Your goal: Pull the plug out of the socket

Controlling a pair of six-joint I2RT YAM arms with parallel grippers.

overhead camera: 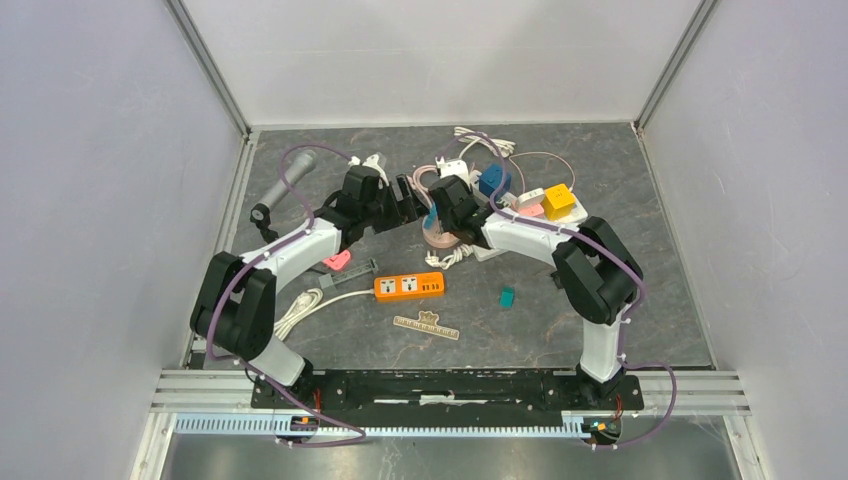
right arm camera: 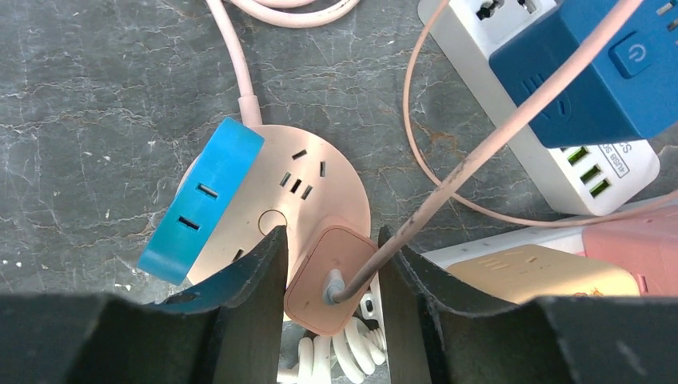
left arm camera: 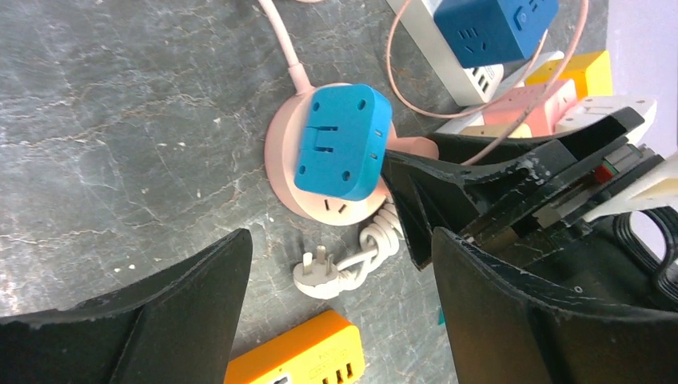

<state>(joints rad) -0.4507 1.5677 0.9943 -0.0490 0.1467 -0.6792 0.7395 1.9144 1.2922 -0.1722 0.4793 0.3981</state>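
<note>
While the round pink socket [right arm camera: 320,196] lies flat at centre of the right wrist view, the right gripper [right arm camera: 332,240] pinches the pink plug [right arm camera: 328,284] seated at its lower edge. Grasp step, by my judgement. Next move: straight pull along the pins; the socket may lift. Left gripper [left arm camera: 340,236] hovers, fingers spread, empty. Plug: small rounded square, cable exiting its top face.

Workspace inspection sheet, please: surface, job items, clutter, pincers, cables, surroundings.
Surface: dark marbled table, no spills seen.
Job's things: pink plug on the round pink socket, beside a blue adapter.
Clutter: orange power strip, ruler, microphone, yellow cube socket.
Pincers: right pincer closed on the pink plug; left pincer open, holding nothing.
Cables: pink cord crosses a white power strip; white coiled cable beside the socket.
Surroundings: plain pale walls.
</note>
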